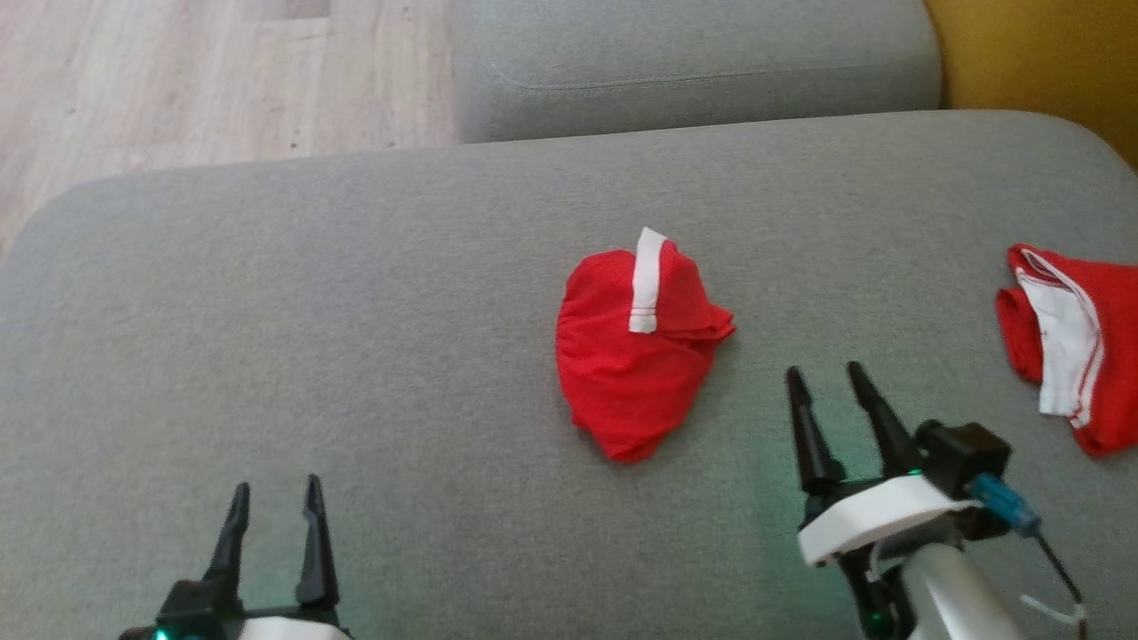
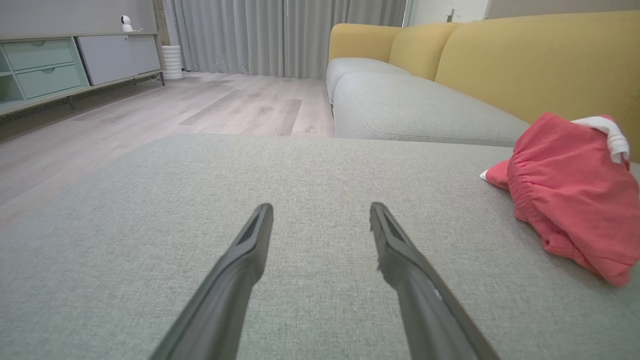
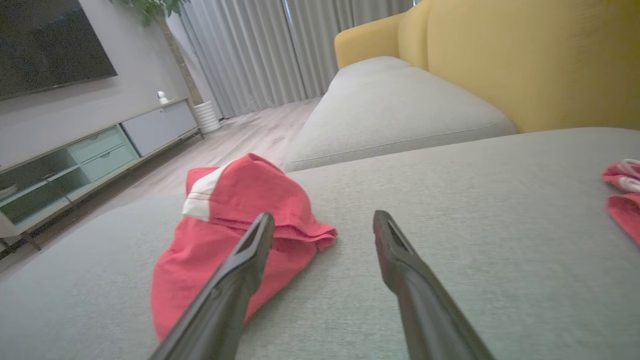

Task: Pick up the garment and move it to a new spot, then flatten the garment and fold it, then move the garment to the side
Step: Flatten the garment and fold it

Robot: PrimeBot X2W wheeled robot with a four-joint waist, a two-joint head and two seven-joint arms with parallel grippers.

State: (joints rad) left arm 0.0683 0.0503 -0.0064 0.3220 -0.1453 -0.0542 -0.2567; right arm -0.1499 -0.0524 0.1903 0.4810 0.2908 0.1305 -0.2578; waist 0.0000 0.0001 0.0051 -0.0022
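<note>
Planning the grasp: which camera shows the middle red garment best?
Head view: the garment lies whole, from above. Left wrist view clips it at the edge; right wrist view hides part behind a finger.

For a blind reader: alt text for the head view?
A crumpled red garment lies centred on a grey sofa, a second garment at right. The left end effector and right end effector hover open, empty.

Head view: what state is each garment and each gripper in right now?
Middle red garment: crumpled heap on the grey cushion, unheld.
Second red garment: folded on the cushion at the robot's right, untouched.
Left gripper: open, empty.
Right gripper: open, empty, near the crumpled heap, not touching.
</note>
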